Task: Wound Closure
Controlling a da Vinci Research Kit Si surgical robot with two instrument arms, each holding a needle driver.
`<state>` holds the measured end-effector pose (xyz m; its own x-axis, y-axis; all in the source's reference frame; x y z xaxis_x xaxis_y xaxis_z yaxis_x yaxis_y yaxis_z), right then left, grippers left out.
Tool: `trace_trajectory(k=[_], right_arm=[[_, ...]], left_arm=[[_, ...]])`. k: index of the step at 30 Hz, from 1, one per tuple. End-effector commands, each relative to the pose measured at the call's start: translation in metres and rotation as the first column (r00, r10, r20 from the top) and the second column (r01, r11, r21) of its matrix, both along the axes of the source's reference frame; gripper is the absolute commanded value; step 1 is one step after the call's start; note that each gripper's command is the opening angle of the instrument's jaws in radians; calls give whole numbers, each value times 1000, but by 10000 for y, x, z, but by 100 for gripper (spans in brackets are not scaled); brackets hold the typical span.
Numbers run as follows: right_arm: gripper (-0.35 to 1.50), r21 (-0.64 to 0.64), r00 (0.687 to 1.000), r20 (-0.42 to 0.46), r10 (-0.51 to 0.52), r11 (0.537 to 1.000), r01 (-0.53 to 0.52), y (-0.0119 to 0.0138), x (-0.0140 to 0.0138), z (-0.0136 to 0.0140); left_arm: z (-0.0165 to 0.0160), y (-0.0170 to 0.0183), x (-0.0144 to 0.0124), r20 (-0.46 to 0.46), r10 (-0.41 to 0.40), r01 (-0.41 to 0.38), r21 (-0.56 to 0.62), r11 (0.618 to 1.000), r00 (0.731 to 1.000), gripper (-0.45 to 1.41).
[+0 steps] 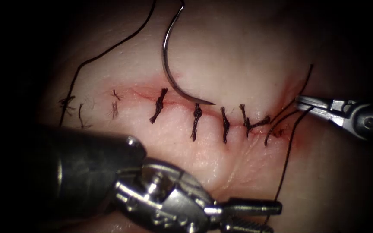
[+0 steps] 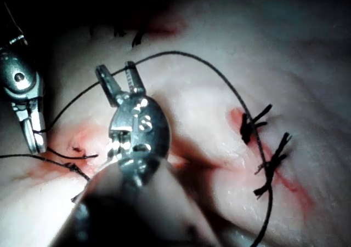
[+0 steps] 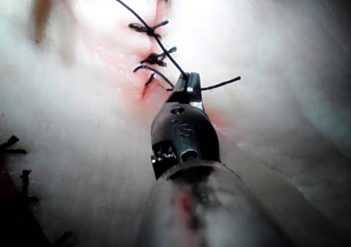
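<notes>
Two claws: the right claw (image 1: pixel 299 102) pinches the thread (image 1: pixel 288 149); the left claw (image 1: pixel 277 215) gapes empty. The needle (image 1: pixel 167 69) lies loose between them on the tissue (image 1: pixel 238 56), standing upright, tip (image 1: pixel 212 104) pointing right at the cut (image 1: pixel 178 103).

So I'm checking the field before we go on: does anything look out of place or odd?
The needle lies loose on the tissue above the cut, held by neither tool. The right pincer is shut on the thread; the left pincer is open, holding nothing.
</notes>
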<state>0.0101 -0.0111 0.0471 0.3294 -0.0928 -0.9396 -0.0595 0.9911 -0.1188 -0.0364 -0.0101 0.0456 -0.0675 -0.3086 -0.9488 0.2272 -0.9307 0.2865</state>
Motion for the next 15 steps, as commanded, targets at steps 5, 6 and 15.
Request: trace_trajectory(k=[5,6,15], right_arm=[[-35,2,1000,3,-1,1000,1,2,8,7],[-35,2,1000,3,-1,1000,1,2,8,7],[-35,8,1000,5,-6,1000,6,-6,9,7]], left_arm=[[-1,1,-5,7,6,-6,2,1000,1000,39],[-1,1,-5,7,6,-6,2,1000,1000,39],[-8,13,6,16,11,-11,19,1000,1000,-45]])
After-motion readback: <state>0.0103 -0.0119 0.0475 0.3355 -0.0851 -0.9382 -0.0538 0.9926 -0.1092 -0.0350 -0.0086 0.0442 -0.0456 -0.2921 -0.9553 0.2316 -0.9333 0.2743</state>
